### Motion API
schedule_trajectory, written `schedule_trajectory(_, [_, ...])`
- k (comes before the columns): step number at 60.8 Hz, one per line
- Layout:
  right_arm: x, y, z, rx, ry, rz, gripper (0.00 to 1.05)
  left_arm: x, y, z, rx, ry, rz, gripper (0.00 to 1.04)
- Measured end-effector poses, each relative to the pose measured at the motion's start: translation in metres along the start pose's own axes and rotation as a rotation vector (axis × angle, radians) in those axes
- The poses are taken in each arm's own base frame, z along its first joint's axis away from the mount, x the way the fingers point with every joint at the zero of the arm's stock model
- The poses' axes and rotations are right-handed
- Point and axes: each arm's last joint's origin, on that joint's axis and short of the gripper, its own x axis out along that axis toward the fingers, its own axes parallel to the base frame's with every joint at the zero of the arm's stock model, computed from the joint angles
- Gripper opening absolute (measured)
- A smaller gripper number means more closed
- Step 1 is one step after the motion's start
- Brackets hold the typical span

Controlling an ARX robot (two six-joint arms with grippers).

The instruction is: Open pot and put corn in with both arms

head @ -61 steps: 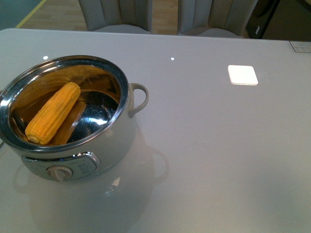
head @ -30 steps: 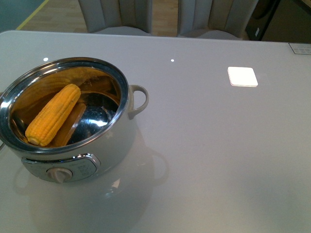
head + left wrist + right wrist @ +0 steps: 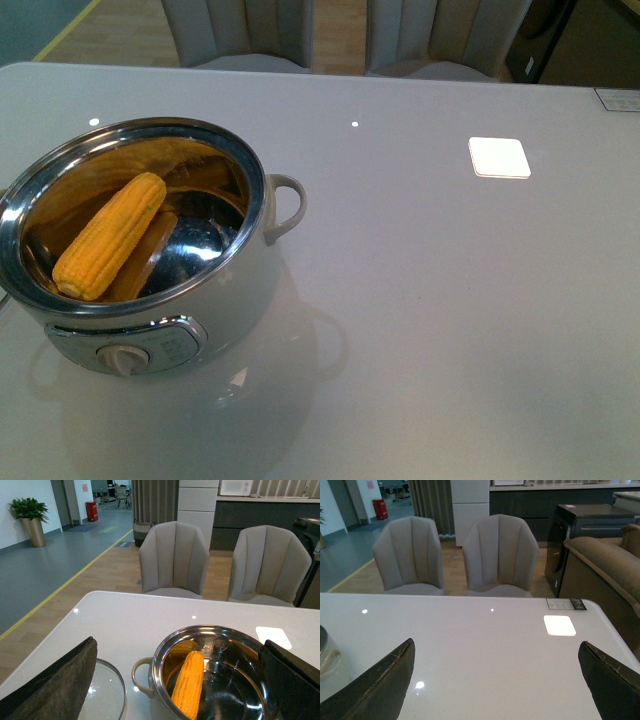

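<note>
The corn (image 3: 108,236) lies inside the pot (image 3: 150,300), tilted against the steel wall with its thick end toward me and its tip pointing toward the far rim; I can see its reflection on the shiny bottom. The pot stands on the near left part of the table (image 3: 450,300), dial facing me, with no lid on it. The glass lid (image 3: 105,695) rests flat on the table just beside the pot's loop handle, apart from it.

My left end effector (image 3: 175,700) hangs above and on the near side of the pot, fingers spread wide with nothing between them. My right end effector (image 3: 495,690) is likewise wide open and empty, over bare table, with only the pot's handle at the edge of its view.

I judge both steps done: pot opened, corn in. Both arms, as I read it, are already back clear of the pot and lid. Nothing else needs grasping.
</note>
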Motion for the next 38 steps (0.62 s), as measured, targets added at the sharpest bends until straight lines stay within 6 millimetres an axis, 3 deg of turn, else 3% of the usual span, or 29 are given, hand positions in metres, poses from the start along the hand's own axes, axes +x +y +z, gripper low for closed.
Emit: schedule_trajectory(38, [0.0000, 0.0000, 0.0000, 0.000, 0.000, 0.000, 0.96, 0.0000, 0.0000, 0.0000, 0.000, 0.000, 0.000, 0.98])
